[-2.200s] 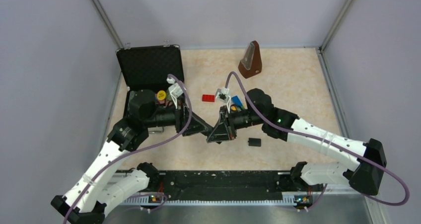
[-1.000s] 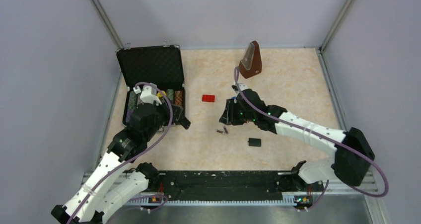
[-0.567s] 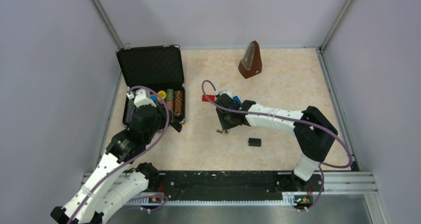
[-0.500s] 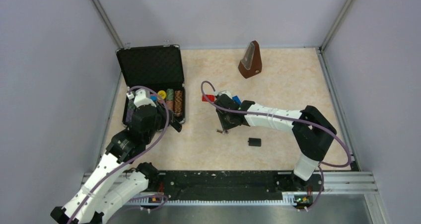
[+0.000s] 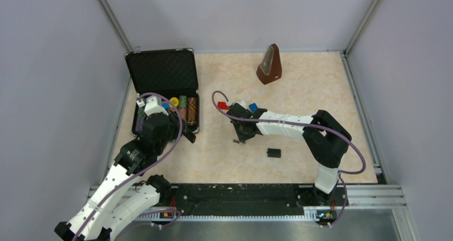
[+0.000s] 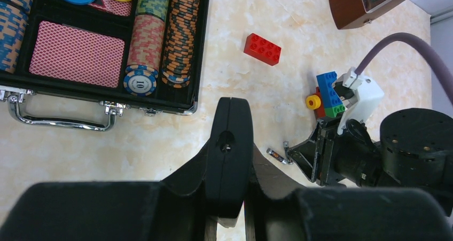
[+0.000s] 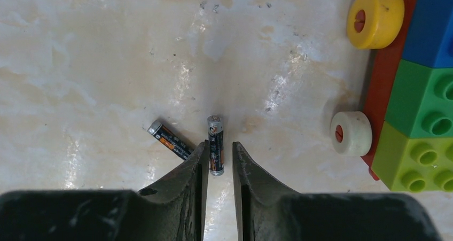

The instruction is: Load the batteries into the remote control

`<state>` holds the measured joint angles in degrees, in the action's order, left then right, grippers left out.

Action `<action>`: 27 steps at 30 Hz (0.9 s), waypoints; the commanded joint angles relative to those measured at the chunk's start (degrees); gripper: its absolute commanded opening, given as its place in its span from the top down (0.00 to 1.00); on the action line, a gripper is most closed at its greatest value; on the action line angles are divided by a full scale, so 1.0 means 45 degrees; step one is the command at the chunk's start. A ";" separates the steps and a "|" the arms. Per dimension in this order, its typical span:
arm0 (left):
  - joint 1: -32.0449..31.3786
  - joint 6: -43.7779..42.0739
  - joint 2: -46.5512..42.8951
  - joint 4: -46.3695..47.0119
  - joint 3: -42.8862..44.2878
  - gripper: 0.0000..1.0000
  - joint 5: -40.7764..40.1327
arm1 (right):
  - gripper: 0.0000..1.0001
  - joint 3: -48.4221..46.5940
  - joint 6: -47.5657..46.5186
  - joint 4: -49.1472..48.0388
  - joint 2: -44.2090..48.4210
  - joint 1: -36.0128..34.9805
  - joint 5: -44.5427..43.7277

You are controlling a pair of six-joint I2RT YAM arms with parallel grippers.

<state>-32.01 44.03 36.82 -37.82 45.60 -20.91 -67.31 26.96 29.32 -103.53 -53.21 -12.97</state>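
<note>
Two batteries lie on the table. One battery (image 7: 215,137) sits between the fingers of my right gripper (image 7: 220,143). Its left finger is against the battery and a slim gap shows at the right finger, so the jaws are narrowly open round it. The other battery (image 7: 170,138) lies slanted just to the left. From above, the right gripper (image 5: 243,137) points down at the batteries (image 5: 235,141). My left gripper (image 6: 231,163) is shut on the remote control (image 6: 231,123), a black bar seen end-on. It hovers by the case, with the remote control (image 5: 189,137) sticking out to the right.
An open black case (image 5: 163,72) with poker chips stands at the left. A toy-brick train (image 7: 416,91) lies right of the batteries, and a red brick (image 5: 223,105) behind them. A small black cover (image 5: 273,153) lies at the front. A brown metronome (image 5: 269,64) stands at the back.
My right arm has swung left and come down over the batteries, its jaws narrowing round one. My left arm drew back toward the case with the remote, then stayed still.
</note>
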 commanded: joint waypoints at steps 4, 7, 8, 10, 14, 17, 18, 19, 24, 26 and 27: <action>0.0010 0.0102 -0.0257 0.0231 -0.0053 1.00 -0.0168 | 0.78 -0.0610 -0.0094 -0.0379 -0.0607 -0.0178 -0.0080; 0.0016 0.0117 -0.0244 0.0321 -0.0127 1.00 -0.0043 | 0.84 -0.0523 -0.0036 -0.0439 -0.0674 -0.0178 -0.0058; 0.0020 0.0118 -0.0234 0.0361 -0.0160 1.00 0.0012 | 0.87 -0.0466 -0.0047 -0.0493 -0.0667 -0.0186 0.0000; 0.0022 0.0099 -0.0245 0.0429 -0.0243 1.00 0.0148 | 0.93 -0.0403 -0.0008 -0.0520 -0.0605 -0.0178 -0.0033; 0.0017 0.0004 -0.0246 0.0914 -0.0513 1.00 0.0818 | 0.97 -0.0121 0.0035 -0.0669 0.0092 -0.0185 -0.0194; 0.0018 -0.0133 -0.0144 0.1802 -0.0802 1.00 0.1766 | 0.97 0.0012 0.0027 -0.0587 0.1162 -0.0185 -0.0389; 0.0015 -0.0187 -0.0094 0.2214 -0.0916 1.00 0.2220 | 0.97 0.0030 -0.0017 -0.0511 0.1640 -0.0172 -0.0392; 0.0015 -0.0248 -0.0008 0.2653 -0.1030 1.00 0.2731 | 0.97 0.0025 -0.0030 -0.0423 0.2171 -0.0168 -0.0381; 0.0025 -0.0428 0.1177 0.5920 -0.1266 1.00 0.7497 | 0.97 0.0103 -0.0308 -0.0029 0.5066 -0.0184 -0.0094; 0.0040 -0.0325 0.1951 0.6816 -0.1013 1.00 0.8548 | 0.97 0.0157 -0.0396 -0.0055 0.6148 -0.0174 0.0256; 0.0025 -0.0209 0.2330 0.7210 -0.0896 1.00 0.8879 | 0.97 0.0185 -0.0394 -0.0135 0.6650 -0.0181 0.0464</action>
<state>-31.97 43.07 42.68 -19.90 40.01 4.86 -66.04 26.44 29.54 -82.56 -53.25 -12.69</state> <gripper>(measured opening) 0.229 0.053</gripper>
